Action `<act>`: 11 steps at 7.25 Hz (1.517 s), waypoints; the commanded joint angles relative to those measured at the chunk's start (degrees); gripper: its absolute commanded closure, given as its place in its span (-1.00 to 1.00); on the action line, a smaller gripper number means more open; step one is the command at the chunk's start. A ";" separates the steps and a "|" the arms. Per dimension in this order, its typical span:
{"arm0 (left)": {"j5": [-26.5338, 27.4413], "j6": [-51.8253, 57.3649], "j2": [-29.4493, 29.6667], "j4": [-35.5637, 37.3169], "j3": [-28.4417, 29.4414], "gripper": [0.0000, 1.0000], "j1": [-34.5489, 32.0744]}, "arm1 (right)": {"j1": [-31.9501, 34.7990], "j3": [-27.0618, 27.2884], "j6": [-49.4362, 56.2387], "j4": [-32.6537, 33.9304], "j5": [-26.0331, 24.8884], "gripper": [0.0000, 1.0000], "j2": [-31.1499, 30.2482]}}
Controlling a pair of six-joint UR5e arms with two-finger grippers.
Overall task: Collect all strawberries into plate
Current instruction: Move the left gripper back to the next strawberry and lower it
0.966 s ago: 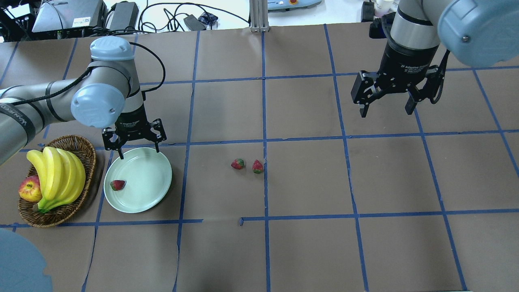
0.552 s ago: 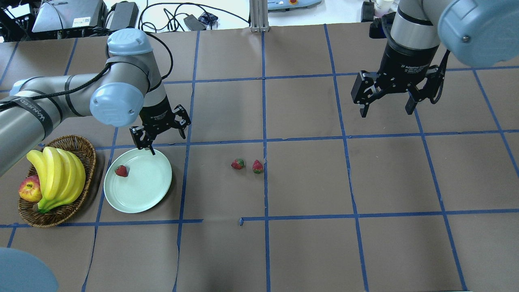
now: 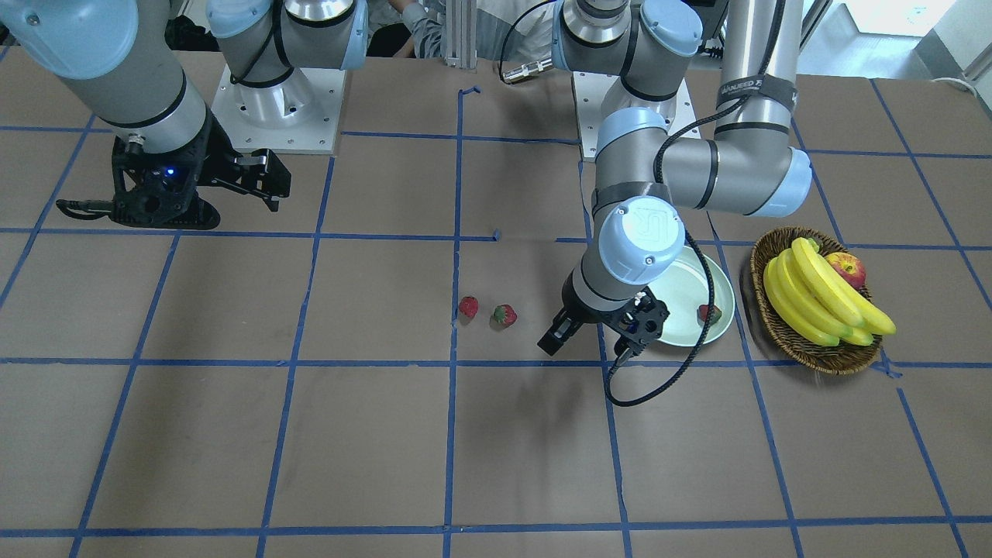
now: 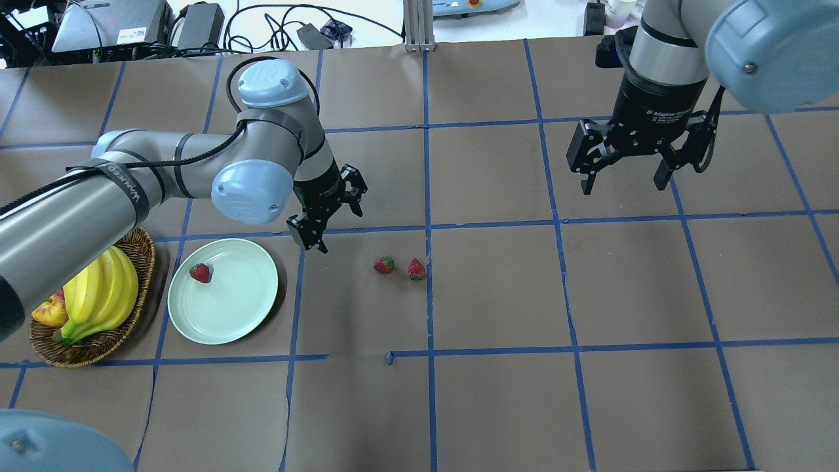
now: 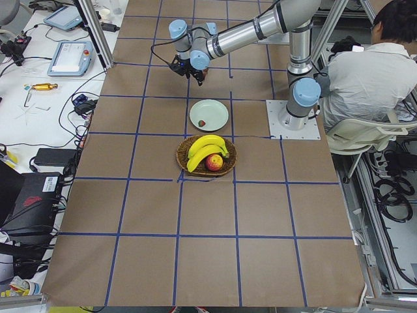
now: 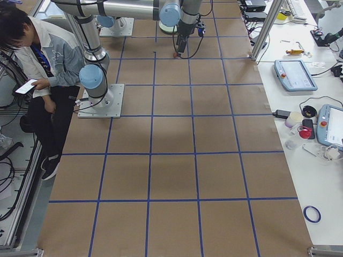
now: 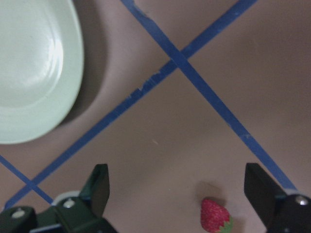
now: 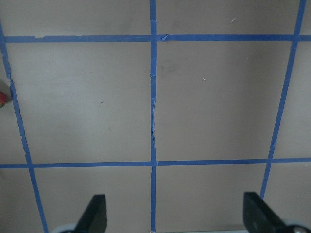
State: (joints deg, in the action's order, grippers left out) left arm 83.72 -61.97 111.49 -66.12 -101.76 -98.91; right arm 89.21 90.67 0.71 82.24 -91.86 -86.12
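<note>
Left end effector: fingers spread, nothing between them; it hangs over the counter between the plate and the two loose berries. Right end effector: also spread and empty, well apart over the counter's far right side.

First strawberry lies inside the plate near its rim, on the side toward the basket. Second strawberry and third strawberry sit on the bare counter, just beside each other and close to a blue tape line; neither is touched.

Visibility notes:
- In the front-facing view the left arm's wrist covers a good part of the plate; the first strawberry shows clear of it.
- The left wrist camera catches only one strawberry, at the lower edge with its cap nearly cut off; the plate is cropped at the left and top edges.
- The right wrist camera shows a red sliver at the left edge; there is too little of it for us to identify.
- From overhead the left arm hides the top of the bananas and part of the apple.
- In both side views the loose berries are too small for us to make out.
</note>
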 commanded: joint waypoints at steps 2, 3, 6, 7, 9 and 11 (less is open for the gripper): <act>-3.47 -3.59 3.99 1.42 -0.45 -0.95 -4.62 | 0.09 0.29 0.08 0.03 -0.34 -1.00 -0.01; -3.39 -3.51 4.87 1.43 -0.80 -0.95 -4.71 | 0.09 0.38 0.08 0.03 -0.34 -1.00 -0.01; -2.42 -2.63 5.32 1.17 -2.12 -0.95 -4.71 | 0.09 0.47 0.25 0.20 -0.16 -1.00 0.42; -2.25 -2.71 5.49 1.25 -2.12 -0.94 -4.71 | 0.09 0.47 0.34 0.73 -0.25 -1.00 0.51; -1.28 -2.80 5.76 1.17 -2.12 0.86 -4.71 | 0.09 0.82 0.25 0.91 -0.25 -1.00 0.52; -1.28 -2.01 5.67 1.08 -1.95 1.00 -4.71 | 0.09 2.22 0.43 2.57 -0.51 -1.00 0.52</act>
State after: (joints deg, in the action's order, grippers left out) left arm 82.40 -64.41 117.16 -65.01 -103.81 -103.62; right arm 89.30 92.00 1.05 83.74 -92.20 -85.61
